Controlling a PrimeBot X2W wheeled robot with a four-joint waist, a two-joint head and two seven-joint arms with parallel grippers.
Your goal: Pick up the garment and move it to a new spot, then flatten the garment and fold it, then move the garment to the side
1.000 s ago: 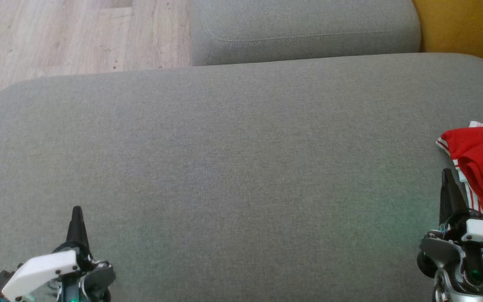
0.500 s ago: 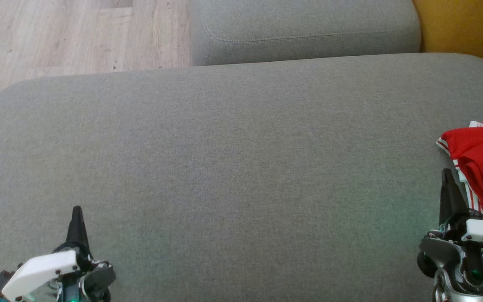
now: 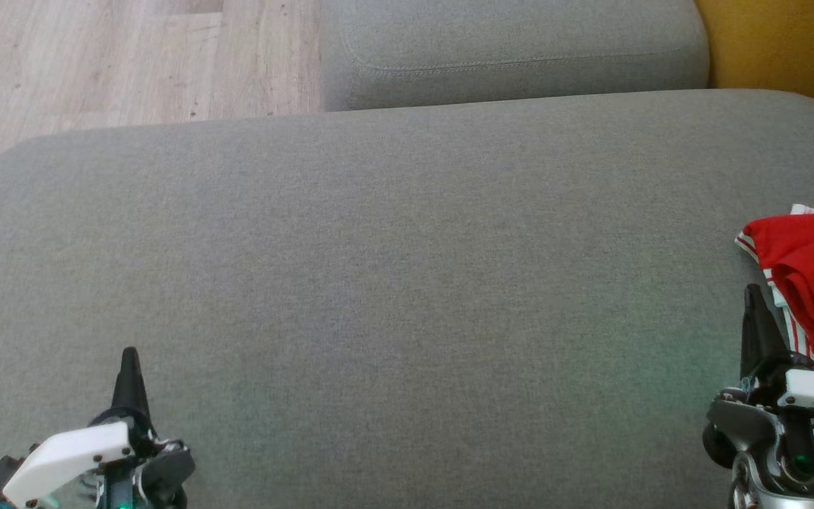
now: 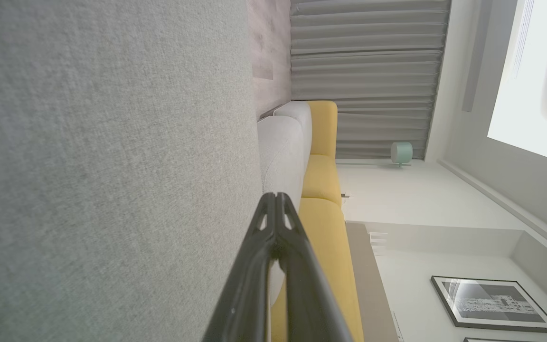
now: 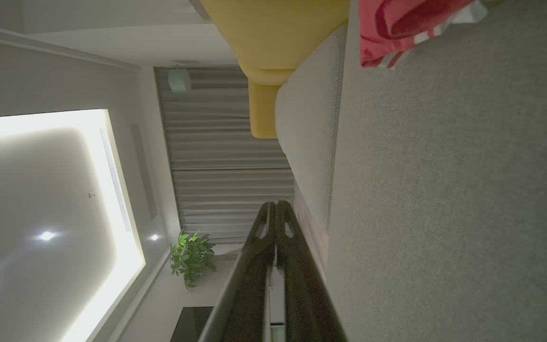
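The garment [image 3: 813,279] is red with white striped trim and lies loosely folded at the right edge of the grey cushion [image 3: 407,283]; part of it runs out of the head view. It also shows at the top of the right wrist view as the garment [image 5: 406,26]. My right gripper [image 3: 753,291] is shut and empty, just left of the garment, its tip beside the white trim. My left gripper [image 3: 128,353] is shut and empty at the lower left, far from the garment. In the wrist views the left gripper [image 4: 275,195] and right gripper [image 5: 276,204] have their fingers pressed together.
A second grey cushion [image 3: 513,53] lies behind the big one. Wooden floor [image 3: 117,56] is at the upper left and a yellow sofa [image 3: 788,42] at the upper right. The big cushion's middle is bare fabric.
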